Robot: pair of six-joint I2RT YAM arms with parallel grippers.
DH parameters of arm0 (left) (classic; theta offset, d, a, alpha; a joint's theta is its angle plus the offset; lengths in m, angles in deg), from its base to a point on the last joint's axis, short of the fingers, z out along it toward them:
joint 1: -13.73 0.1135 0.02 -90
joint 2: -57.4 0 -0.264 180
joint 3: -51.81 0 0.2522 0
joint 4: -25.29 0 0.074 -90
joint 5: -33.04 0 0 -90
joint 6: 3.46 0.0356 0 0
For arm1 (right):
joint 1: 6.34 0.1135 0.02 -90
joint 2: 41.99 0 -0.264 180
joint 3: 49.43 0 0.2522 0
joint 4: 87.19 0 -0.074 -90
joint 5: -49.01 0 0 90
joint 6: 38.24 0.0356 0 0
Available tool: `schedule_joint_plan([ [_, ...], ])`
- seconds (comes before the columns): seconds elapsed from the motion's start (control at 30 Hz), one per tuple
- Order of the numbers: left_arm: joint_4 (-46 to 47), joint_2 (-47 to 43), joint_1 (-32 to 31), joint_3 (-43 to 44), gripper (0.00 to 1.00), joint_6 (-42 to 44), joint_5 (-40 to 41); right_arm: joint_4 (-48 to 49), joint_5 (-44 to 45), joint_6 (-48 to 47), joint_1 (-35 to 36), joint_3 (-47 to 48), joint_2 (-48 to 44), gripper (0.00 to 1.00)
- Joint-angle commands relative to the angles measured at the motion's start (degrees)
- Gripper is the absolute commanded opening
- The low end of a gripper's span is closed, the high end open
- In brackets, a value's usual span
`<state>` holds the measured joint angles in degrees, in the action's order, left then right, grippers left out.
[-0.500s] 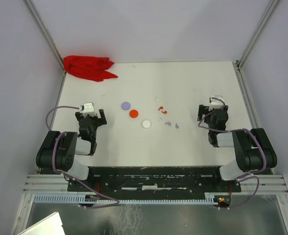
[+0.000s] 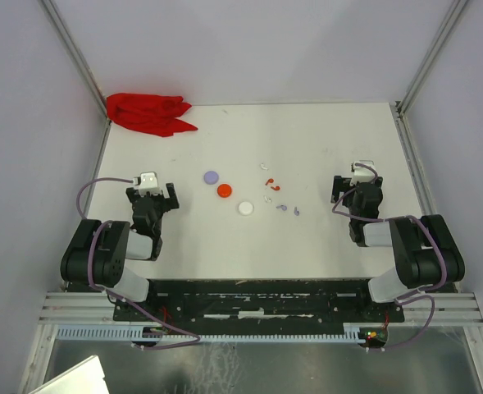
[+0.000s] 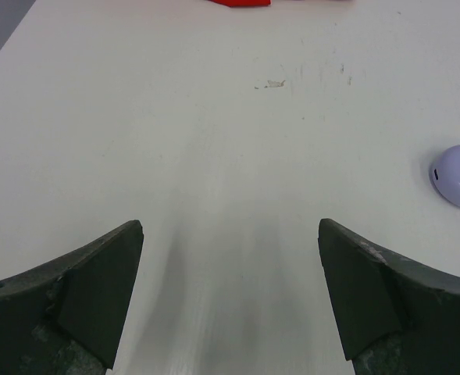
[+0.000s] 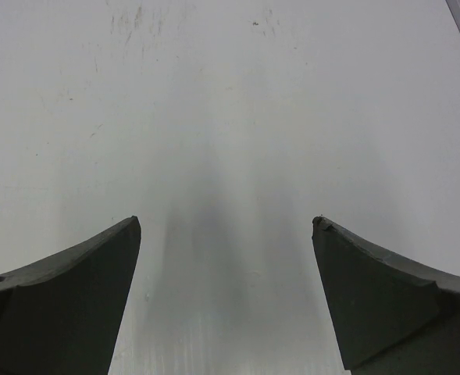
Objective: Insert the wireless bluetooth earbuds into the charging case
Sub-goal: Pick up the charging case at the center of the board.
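Tiny stemmed earbuds lie loose mid-table in the top view: a whitish pair, a red pair and a purple pair. Left of them lie three round cases: purple, red and white. The purple case also shows at the right edge of the left wrist view. My left gripper rests at the table's left, open and empty. My right gripper rests at the right, open and empty. Both are well apart from the earbuds.
A crumpled red cloth lies at the back left corner. Metal frame posts rise at the back left corner and the back right corner. Grey walls enclose the table on three sides.
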<state>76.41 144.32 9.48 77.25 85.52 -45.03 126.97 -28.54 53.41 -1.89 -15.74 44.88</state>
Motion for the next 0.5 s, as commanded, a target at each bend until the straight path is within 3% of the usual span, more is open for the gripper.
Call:
schedule_joint_plan([
  [0.0,3.82,0.17,0.04,1.15,0.99,0.68,1.05,1.47,-0.63,0.54,-0.12,1.15,-0.27,1.00],
  [0.4,3.44,0.14,0.15,1.41,0.99,0.65,0.99,1.39,-0.63,0.55,-0.06,1.17,-0.20,1.00],
  [0.47,3.51,0.18,0.15,1.37,0.99,0.67,0.96,1.73,2.57,1.85,-0.09,1.28,-0.84,0.99],
])
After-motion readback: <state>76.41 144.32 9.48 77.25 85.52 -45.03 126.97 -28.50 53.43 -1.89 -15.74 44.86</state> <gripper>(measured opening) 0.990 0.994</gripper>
